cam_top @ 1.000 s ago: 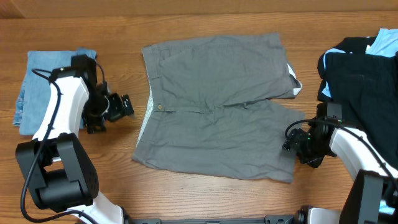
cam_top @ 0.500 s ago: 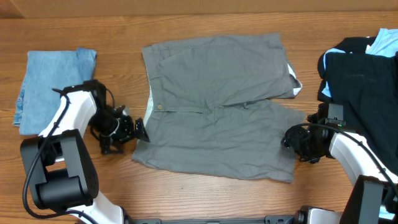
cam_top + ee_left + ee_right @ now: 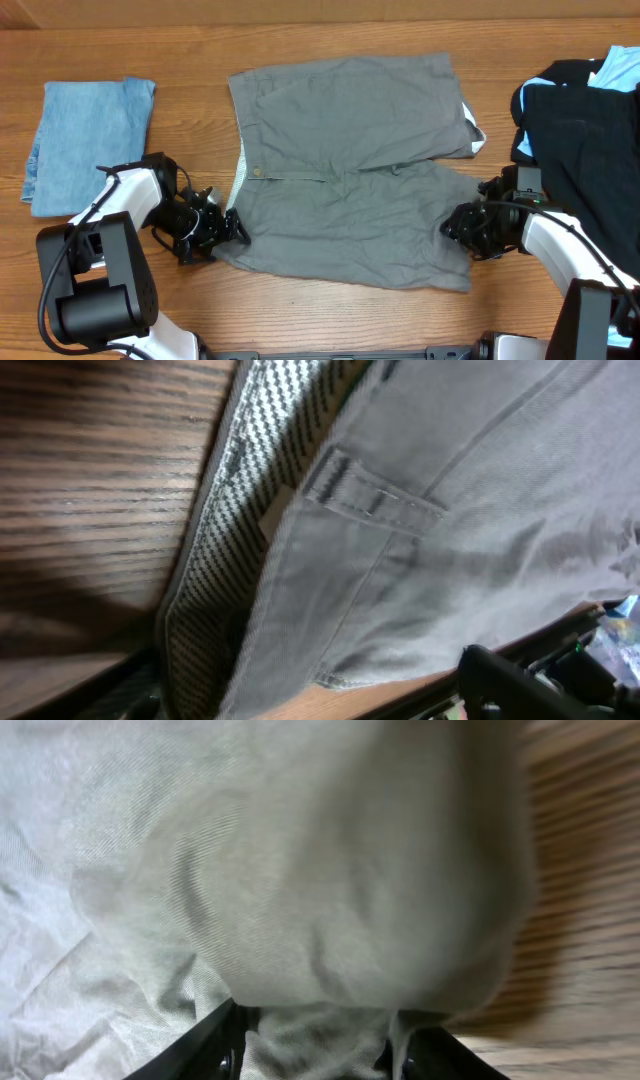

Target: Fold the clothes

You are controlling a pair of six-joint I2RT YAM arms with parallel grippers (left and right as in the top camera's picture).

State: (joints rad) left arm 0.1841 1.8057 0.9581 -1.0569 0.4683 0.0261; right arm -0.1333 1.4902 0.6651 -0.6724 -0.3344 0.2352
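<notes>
The grey garment (image 3: 350,170), a pair of shorts, lies spread flat mid-table. My left gripper (image 3: 228,225) is at its lower left waistband corner. In the left wrist view the checked waistband lining (image 3: 215,560) and grey cloth (image 3: 450,510) run between the wide-apart fingers of the open gripper (image 3: 300,692). My right gripper (image 3: 452,225) is on the right hem of the near leg. Its fingers (image 3: 225,1042) stand partly closed either side of a hump of grey cloth (image 3: 300,870), with the gripper (image 3: 320,1045) open.
A folded denim-blue garment (image 3: 85,140) lies at the far left. A heap of black clothes (image 3: 580,130) with a light blue piece (image 3: 620,70) on top fills the right edge. Bare wooden table (image 3: 330,310) runs along the front.
My left gripper has swung from beside the denim garment right and down to the shorts' waistband corner. My right gripper has slid left onto the hem and its jaws have narrowed.
</notes>
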